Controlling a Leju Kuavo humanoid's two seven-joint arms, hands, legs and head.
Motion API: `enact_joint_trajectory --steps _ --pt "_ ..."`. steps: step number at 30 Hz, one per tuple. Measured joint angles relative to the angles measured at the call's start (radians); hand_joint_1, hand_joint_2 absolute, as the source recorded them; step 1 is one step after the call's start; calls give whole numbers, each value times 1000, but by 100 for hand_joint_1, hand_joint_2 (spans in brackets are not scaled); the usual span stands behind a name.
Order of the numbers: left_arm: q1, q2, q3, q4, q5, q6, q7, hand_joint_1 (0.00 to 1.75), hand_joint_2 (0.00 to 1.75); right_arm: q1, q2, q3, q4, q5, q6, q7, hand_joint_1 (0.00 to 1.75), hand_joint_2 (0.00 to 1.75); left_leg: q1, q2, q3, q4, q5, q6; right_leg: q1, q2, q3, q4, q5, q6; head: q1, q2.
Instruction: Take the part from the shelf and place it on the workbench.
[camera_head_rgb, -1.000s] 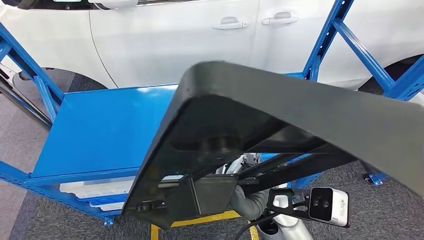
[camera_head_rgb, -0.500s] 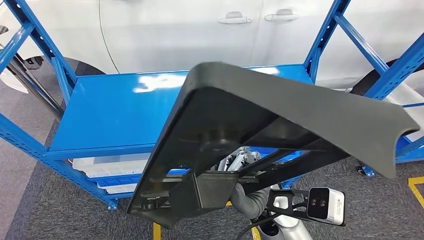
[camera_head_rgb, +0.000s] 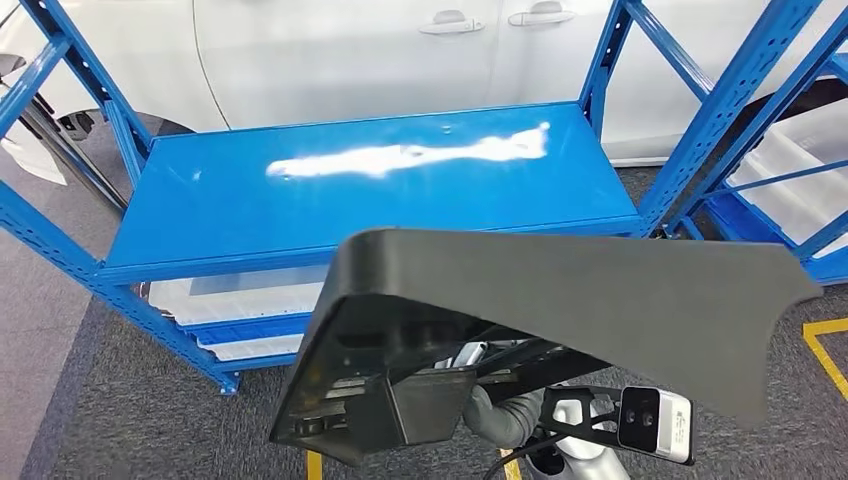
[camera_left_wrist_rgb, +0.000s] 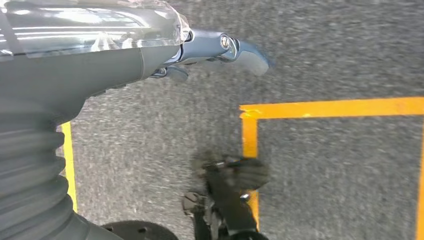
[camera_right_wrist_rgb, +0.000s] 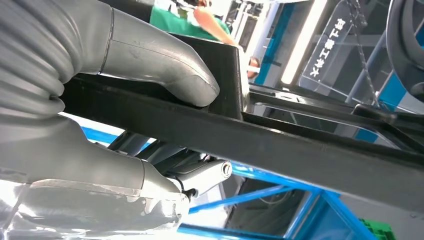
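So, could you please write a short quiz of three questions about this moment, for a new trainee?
1. True or false: the black part rests on the blue shelf.
2. Which hand grips the part? A) left hand B) right hand C) a person's hand
3. Fill in: the left hand hangs over grey carpet marked with ______ lines.

Key
1. False. The part is held up in front of the shelf, clear of its top board.
2. B. The right hand has its thumb pressed over a bar of the part.
3. Yellow.
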Motion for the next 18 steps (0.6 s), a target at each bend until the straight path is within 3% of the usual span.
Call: enact_joint_trajectory --steps 1,2,3,4,5,7,8,10,11,13,15,16,17,18 --pt "0 0 2 0 0 2 2 0 175 1 0 -1 3 0 7 0 175 175 0 0 -3 51 -10 -3 1 -1 -19 3 13 1 0 0" --pt "1 0 3 0 0 4 4 0 175 1 0 -3 6 0 12 0 175 175 1 0 9 75 5 -5 1 -1 -39 6 24 2 0 0" --pt "1 0 5 0 0 5 5 0 175 2 0 -5 9 0 17 0 175 175 2 0 38 63 34 -5 1 -2 -58 11 34 5 0 0" --pt "2 0 8 0 0 7 7 0 175 3 0 -8 12 1 22 0 175 175 2 0 84 19 61 -4 1 -2 -76 17 43 8 0 0" --pt "1 -1 10 0 0 8 9 0 175 3 0 -11 14 3 25 0 175 175 2 0 145 -52 66 -1 2 -2 -92 25 50 13 0 0" --pt "-1 -1 15 0 0 12 13 0 175 3 0 -16 17 6 30 0 175 175 -2 -1 242 -187 31 12 4 -3 -107 40 61 23 0 0" --pt "0 -2 16 0 0 13 15 0 175 3 0 -18 18 7 31 0 175 175 -6 -1 264 -223 12 20 4 -4 -109 43 67 29 0 0" --pt "3 -4 18 0 0 15 16 0 175 4 -1 -20 21 8 32 0 175 175 -7 0 262 -237 16 36 2 -5 -110 42 79 42 0 0" --pt "4 -6 19 0 0 15 17 0 175 5 -2 -21 22 9 32 0 175 175 -6 2 256 -237 25 45 0 -3 -116 52 71 48 0 0" --pt "4 -9 19 0 0 16 17 0 175 6 -3 -24 23 10 32 0 175 175 -4 6 242 -241 43 57 -5 2 -150 130 12 58 0 0" --pt "6 -10 20 0 0 16 18 0 175 8 -5 -27 27 10 31 0 175 175 -6 7 222 -238 58 60 -8 4 -201 270 -71 67 0 0" --pt "8 -10 20 0 0 17 18 0 175 10 -5 -29 29 10 31 0 175 175 -6 7 214 -236 64 60 -8 4 -213 320 -92 69 0 0" --pt "9 -10 20 0 0 17 19 0 175 12 -6 -30 31 10 32 0 175 175 -7 7 207 -234 68 60 -8 4 -208 334 -95 70 0 0" --pt "10 -11 20 0 0 18 22 0 175 13 -7 -31 32 11 34 0 175 175 -7 6 202 -231 71 59 -8 4 -178 300 -78 67 0 0"
